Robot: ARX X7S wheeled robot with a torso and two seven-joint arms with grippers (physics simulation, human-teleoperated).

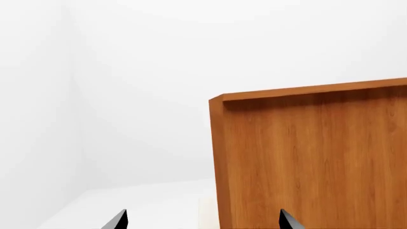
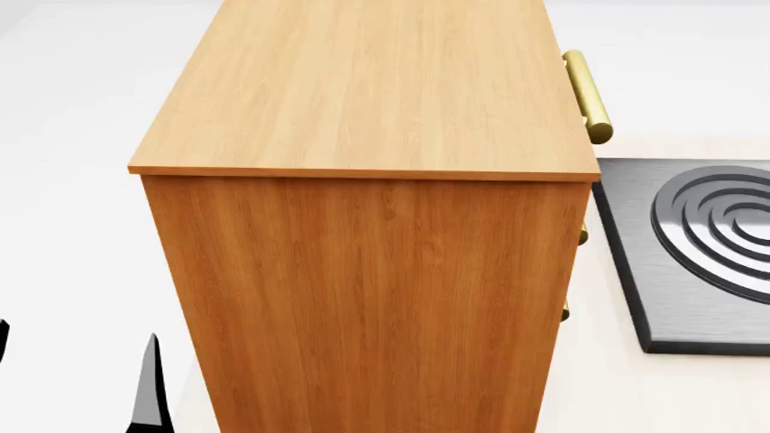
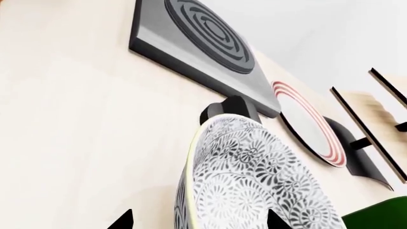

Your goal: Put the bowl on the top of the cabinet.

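The bowl (image 3: 254, 176), white with a dark petal pattern and a thin yellowish rim, fills the near part of the right wrist view and stands over the pale counter (image 3: 76, 119). My right gripper (image 3: 200, 222) is open and straddles its rim, one fingertip outside the wall and the other over the patterned inside. The orange-brown cabinet (image 2: 373, 90) stands right before me, its flat top bare. My left gripper (image 2: 72, 379) hangs open and holds nothing, low beside the cabinet's side panel (image 1: 311, 157). In the head view the bowl and the right gripper are out of sight.
A grey stove plate (image 2: 710, 244) with concentric rings lies on the counter right of the cabinet, below its brass handle (image 2: 587, 95). Beyond the bowl are a dark block (image 3: 229, 107), a red-ringed white plate (image 3: 311, 126), pale wood slats (image 3: 381, 100) and something green (image 3: 381, 214).
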